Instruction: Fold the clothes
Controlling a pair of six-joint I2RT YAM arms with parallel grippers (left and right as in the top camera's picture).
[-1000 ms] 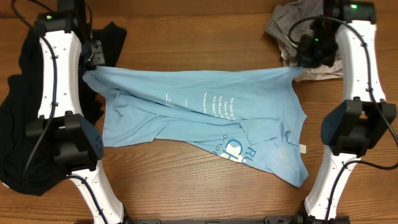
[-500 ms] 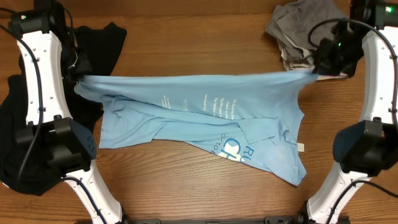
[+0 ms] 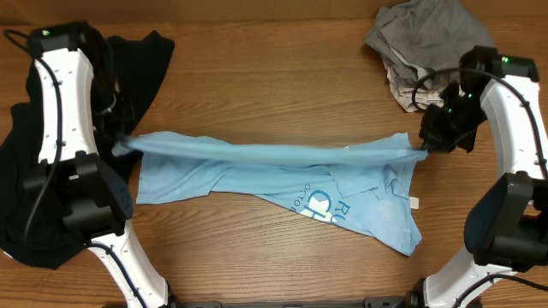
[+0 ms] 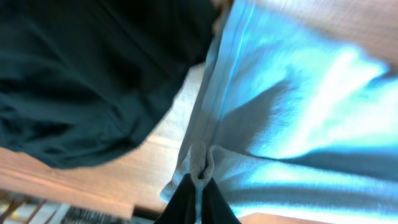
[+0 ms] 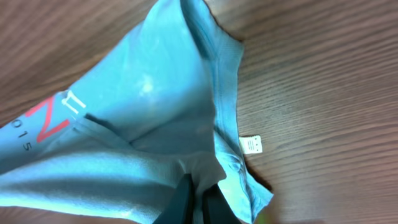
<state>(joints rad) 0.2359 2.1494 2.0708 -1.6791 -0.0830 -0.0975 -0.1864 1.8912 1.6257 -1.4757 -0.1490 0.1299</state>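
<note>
Between left pincer [image 4: 199, 186] and right pincer [image 5: 198, 185], each clamped on it, blue shirt [image 3: 274, 156], seemingly taut

My worktop [image 3: 274, 68] is brown wood, its grain running from my left tool [image 3: 116, 141] across to my right tool [image 3: 425, 149]. Under the right tool its dark streaks show plainly.

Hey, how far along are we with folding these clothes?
Nothing looks finished: no garment lies neatly folded. In hand: the left hand and right hand each pinch an edge of the light blue printed T-shirt, stretching it taut over the shirt's middle, seemingly a first fold. Left: finishing that shirt, then the rumpled black garment at the left and the crumpled grey garment at the far right corner.
</note>
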